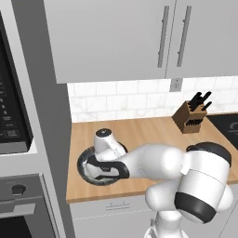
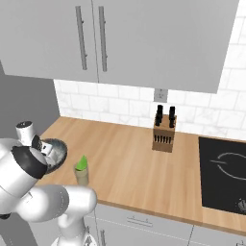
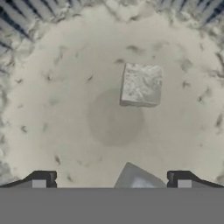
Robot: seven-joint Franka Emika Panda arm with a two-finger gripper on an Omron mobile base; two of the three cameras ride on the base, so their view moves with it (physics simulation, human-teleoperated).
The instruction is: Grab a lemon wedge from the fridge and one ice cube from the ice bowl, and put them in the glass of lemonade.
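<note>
We see a pale squarish ice cube (image 3: 141,85) lying flat inside the round speckled blue-grey ice bowl (image 1: 84,162), its faces slightly skewed to the gripper's (image 3: 111,180) fingertips, with no clear long axis. Our white arm bends low over the bowl on the wooden tabletop (image 2: 129,168), gripper spread wide, holding nothing. The small clear glass of lemonade (image 2: 81,176) carries a yellowish-green lemon wedge (image 2: 82,163), tip up, just beside the bowl.

Both base views look forward and down from behind the arm, left and right, sharing the wooden counter (image 1: 148,135) and knife block (image 2: 164,134). The hand view looks closely down into the ice bowl (image 3: 65,109).
</note>
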